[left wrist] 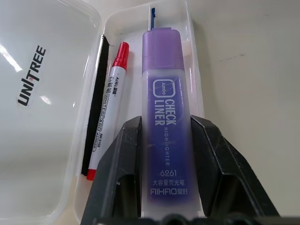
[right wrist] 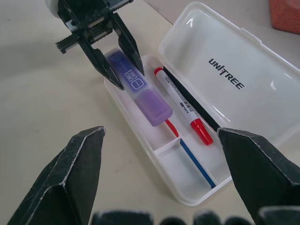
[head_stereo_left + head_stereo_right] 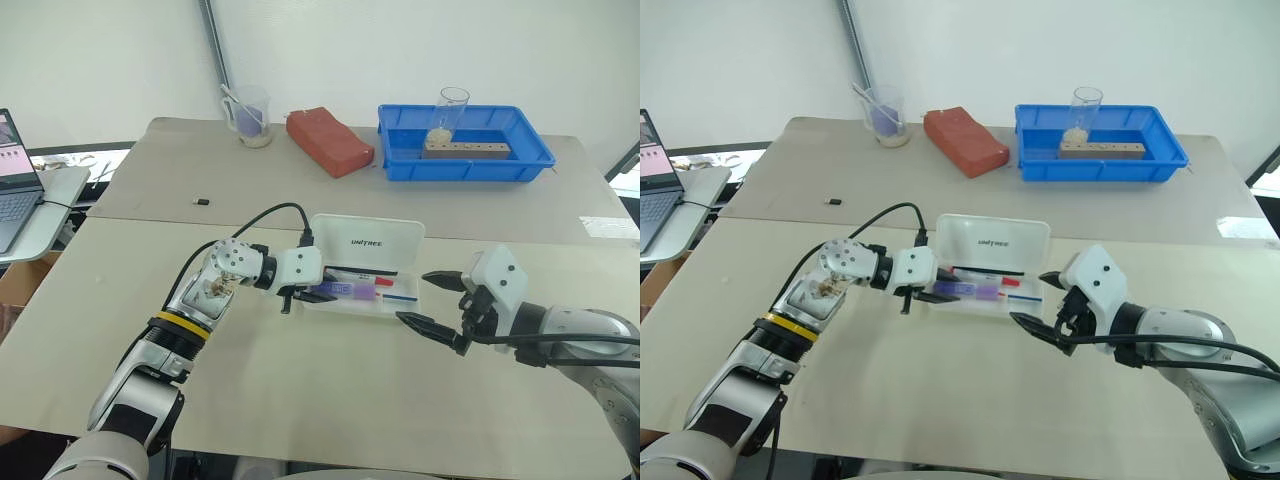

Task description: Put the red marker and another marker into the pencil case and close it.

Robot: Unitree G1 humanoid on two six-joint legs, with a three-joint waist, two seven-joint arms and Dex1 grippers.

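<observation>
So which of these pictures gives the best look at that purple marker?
The left wrist view: the purple marker stands up close there, its label readable, gripped between the left tool's fingers. The right wrist view shows it over the open pencil case, partly behind those fingers. In the two eye views it is a small purple streak.

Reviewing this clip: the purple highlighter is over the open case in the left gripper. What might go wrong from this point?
1. The left gripper grips the purple highlighter by its rear half; released tilted, it may land on the thin red pen beneath or the divider, keeping the lid from shutting.
2. It lies close beside the red marker, so retreating fingers might nudge that.
3. The open right gripper waits near the pencil case; a clumsy lid push could slide it.
</observation>
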